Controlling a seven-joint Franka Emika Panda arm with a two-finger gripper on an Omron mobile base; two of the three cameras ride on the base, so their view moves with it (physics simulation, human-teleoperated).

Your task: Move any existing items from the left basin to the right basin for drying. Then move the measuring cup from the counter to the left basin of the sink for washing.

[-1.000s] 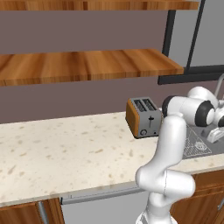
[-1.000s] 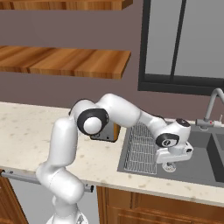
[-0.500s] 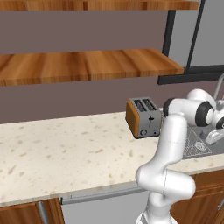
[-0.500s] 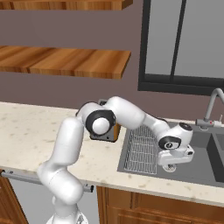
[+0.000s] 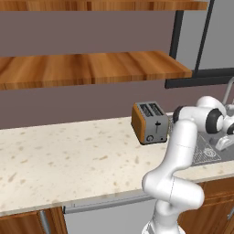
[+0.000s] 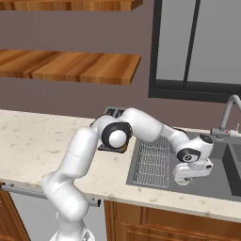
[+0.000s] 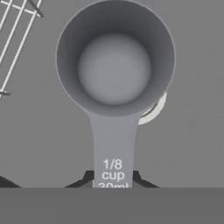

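The white arm reaches from the lower left of the right base view across to the dark grey metal recessed sink (image 6: 221,186) at lower right, its gripper (image 6: 184,178) low over the basin floor, just right of the wire drying rack (image 6: 153,162). In the hand view the tiny grey metal round measuring cup (image 7: 114,65) fills the upper centre, seen from above, its straight handle marked "1/8 cup" running down between the 2 dark finger tips (image 7: 78,181), which are closed against the handle's sides. A pale drain ring (image 7: 154,110) peeks from under the cup's lower right rim. The orange-sided toaster (image 5: 150,122) stands on the beige speckled stone counter (image 5: 68,160), centre right of the left base view.
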